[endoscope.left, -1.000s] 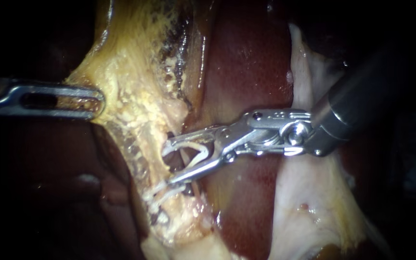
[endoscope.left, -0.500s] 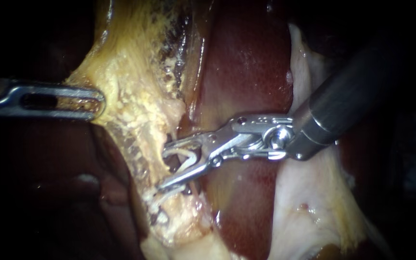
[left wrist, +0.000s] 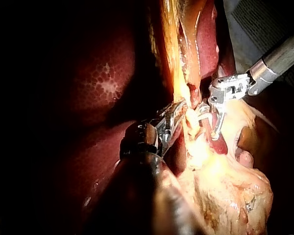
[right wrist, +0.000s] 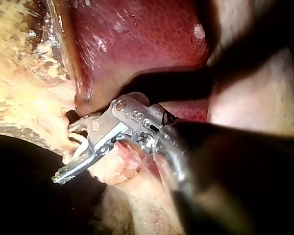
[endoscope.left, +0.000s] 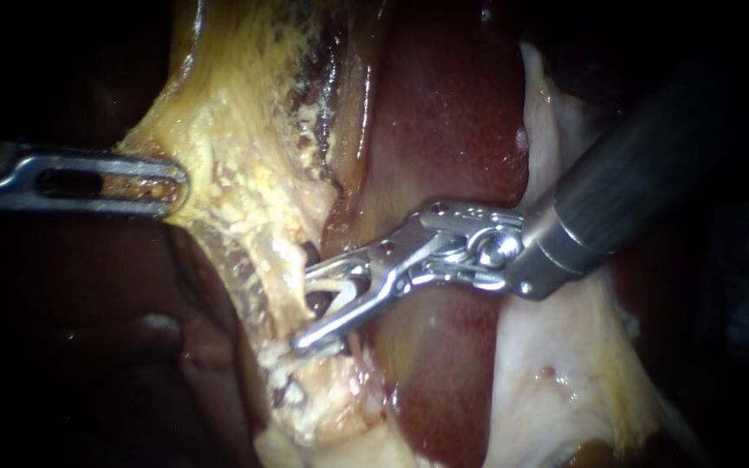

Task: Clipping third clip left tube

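White clip (endoscope.left: 333, 282) inside rt instrument's pincer (endoscope.left: 303, 305) (astride tube (endoscope.left: 321, 302)).

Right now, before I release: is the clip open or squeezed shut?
Open: the clip forms a V between jaws of the right instrument.

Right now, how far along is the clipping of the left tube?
Done: my left instrument grips the yellow tissue, holding it taut. In hand: my right instrument holds a white clip astride the tube, jaws not fully closed. Left: squeeze the clip closed, then release.
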{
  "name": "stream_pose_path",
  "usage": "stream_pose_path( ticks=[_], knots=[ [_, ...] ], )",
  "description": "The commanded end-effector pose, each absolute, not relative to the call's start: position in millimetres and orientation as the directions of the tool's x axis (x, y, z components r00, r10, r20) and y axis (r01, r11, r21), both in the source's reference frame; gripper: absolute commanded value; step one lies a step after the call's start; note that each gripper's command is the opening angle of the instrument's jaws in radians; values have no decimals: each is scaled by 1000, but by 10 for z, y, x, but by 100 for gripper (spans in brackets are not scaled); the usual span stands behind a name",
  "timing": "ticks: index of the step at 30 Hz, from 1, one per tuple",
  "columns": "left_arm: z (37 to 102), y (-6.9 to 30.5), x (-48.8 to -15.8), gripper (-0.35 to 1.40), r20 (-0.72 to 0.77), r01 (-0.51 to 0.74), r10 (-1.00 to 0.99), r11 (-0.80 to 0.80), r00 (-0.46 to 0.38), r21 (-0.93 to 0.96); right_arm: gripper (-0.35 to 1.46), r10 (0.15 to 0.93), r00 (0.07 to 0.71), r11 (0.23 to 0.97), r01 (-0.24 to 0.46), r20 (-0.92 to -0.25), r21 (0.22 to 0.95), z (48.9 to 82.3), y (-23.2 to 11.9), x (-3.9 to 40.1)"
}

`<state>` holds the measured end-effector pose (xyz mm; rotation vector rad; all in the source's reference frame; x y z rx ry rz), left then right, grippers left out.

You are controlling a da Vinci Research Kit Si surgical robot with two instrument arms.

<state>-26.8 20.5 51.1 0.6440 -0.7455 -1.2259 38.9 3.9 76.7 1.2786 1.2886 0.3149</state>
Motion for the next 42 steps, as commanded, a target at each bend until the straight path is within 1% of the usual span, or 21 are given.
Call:
stream_pose_path(
  ticks=[1, 8, 11, 14, 20, 26, 32, 33, 34, 36, 37, 39, 42],
  knots=[
    [512, 205, -269, -35, 154, 586, -974, 223, 166, 779, 52, 781, 347, 346, 452, -519, 822, 767, 36, 392],
    [513, 204, -269, -35, 155, 586, -974, 224, 166, 779, 52, 806, 323, 304, 494, -496, 815, 759, 30, 398],
    [513, 205, -268, -35, 155, 585, -974, 224, 166, 779, 51, 822, 306, 279, 517, -480, 809, 756, 32, 396],
    [515, 205, -268, -35, 155, 585, -974, 224, 167, 779, 51, 831, 295, 273, 524, -472, 807, 753, 38, 394],
    [519, 204, -268, -35, 157, 585, -973, 226, 167, 779, 49, 840, 285, 273, 512, -461, 814, 749, 55, 391],
    [521, 204, -269, -35, 158, 585, -973, 227, 167, 779, 47, 848, 273, 283, 493, -455, 823, 752, 62, 395],
    [522, 203, -269, -35, 158, 586, -973, 227, 167, 778, 42, 872, 278, 254, 447, -403, 858, 755, 64, 398],
    [522, 203, -269, -35, 158, 586, -973, 227, 167, 778, 35, 879, 281, 242, 434, -386, 868, 755, 64, 398],
    [522, 203, -269, -35, 158, 586, -973, 227, 167, 778, 19, 881, 276, 244, 431, -384, 869, 755, 64, 397],
    [522, 203, -269, -35, 158, 586, -973, 227, 167, 778, -22, 882, 272, 273, 372, -386, 887, 754, 62, 390],
    [522, 203, -269, -35, 158, 586, -973, 227, 167, 778, -35, 877, 287, 286, 335, -386, 898, 755, 63, 389],
    [522, 203, -269, -35, 158, 586, -973, 227, 167, 778, -35, 879, 311, 270, 300, -362, 915, 757, 65, 387],
    [521, 203, -269, -35, 159, 584, -973, 226, 165, 779, -35, 887, 325, 242, 277, -327, 930, 761, 65, 383]
  ],
)
